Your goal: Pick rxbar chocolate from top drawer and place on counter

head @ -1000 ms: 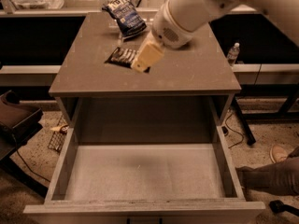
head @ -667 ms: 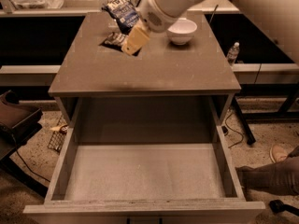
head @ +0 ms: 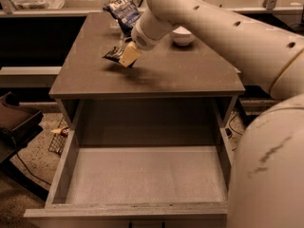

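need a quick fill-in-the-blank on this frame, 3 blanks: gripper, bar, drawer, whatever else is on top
1. The gripper holds the small dark-wrapped snack bar just above the flat grey-brown ___.
2. The wide grey-beige top drawer stands ___.
3. The small round bowl beside the arm is ___.
Missing words: counter; open; white.

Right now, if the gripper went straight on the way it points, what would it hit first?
The gripper, over the counter and holding the rxbar, points down-left. It would likely meet the counter first, rxbar leading; its height above is unclear.
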You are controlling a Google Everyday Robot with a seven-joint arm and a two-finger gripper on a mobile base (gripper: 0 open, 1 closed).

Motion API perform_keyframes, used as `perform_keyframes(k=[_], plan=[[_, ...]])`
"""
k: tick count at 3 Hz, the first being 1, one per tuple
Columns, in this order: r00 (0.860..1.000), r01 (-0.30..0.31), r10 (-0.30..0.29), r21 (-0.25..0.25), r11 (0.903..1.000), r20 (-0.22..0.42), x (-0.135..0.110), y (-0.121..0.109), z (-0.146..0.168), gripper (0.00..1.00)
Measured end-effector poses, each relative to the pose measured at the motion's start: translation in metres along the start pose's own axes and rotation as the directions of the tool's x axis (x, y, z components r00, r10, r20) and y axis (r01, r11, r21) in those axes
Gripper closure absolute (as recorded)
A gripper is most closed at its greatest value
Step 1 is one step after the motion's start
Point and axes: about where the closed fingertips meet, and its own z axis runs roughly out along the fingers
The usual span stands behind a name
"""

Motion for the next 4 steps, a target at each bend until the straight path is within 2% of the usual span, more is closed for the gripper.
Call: perform_keyframes(k=[4], plan=[[1.0,0.002,-0.002,-0.012,0.9999,-0.003,0.0009,0.0043,0.0113,0.05]])
